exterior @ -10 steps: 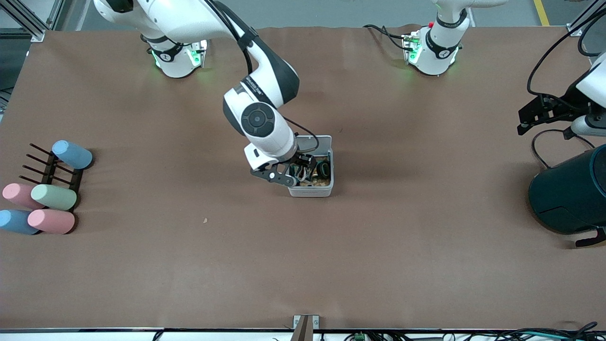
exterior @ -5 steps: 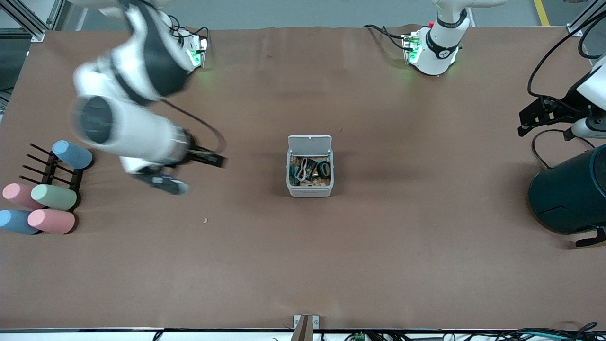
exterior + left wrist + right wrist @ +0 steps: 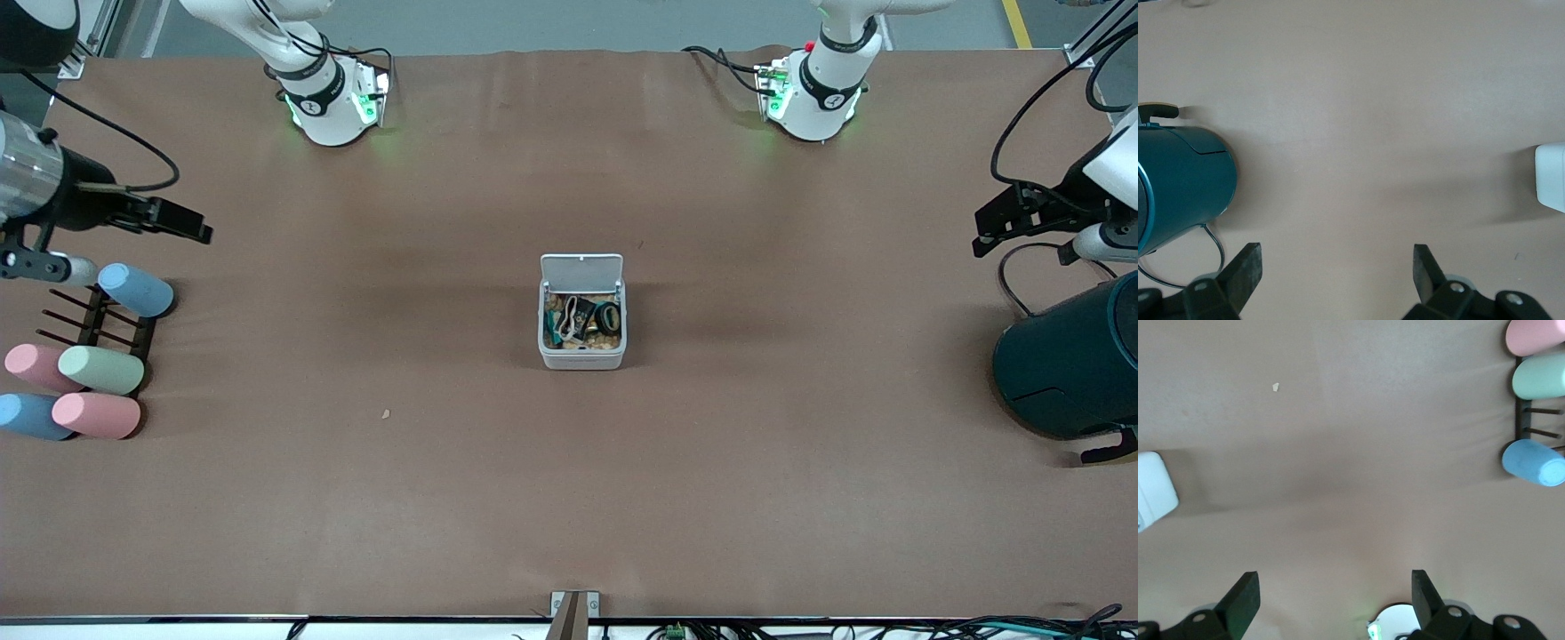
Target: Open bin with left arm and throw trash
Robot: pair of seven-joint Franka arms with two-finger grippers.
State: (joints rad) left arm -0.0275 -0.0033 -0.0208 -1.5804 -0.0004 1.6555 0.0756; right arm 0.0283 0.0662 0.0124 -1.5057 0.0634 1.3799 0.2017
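The white bin (image 3: pixel 582 357) stands mid-table with its lid (image 3: pixel 581 267) tipped open. Inside lie the black tape roll (image 3: pixel 608 317), the beige rubber band (image 3: pixel 568 314) and the black foil packet (image 3: pixel 583 327). My right gripper (image 3: pixel 53 265) is open and empty, up over the rack at the right arm's end of the table; it also shows in the right wrist view (image 3: pixel 1335 593), with the bin (image 3: pixel 1155 492) at the edge. My left gripper (image 3: pixel 1098 242) waits open and empty over the left arm's end; in the left wrist view (image 3: pixel 1337 267) a corner of the bin (image 3: pixel 1551 177) shows.
A dark teal barrel-shaped container (image 3: pixel 1067 364) lies at the left arm's end, also in the left wrist view (image 3: pixel 1178 187). Pastel cylinders (image 3: pixel 98 369) lie on and beside a dark rack (image 3: pixel 89 320) at the right arm's end. A tan crumb (image 3: pixel 386 413) lies on the table.
My right arm has lifted out of the bin and swung away to the right arm's end of the table. The trash stays in the bin. The left arm has not moved.
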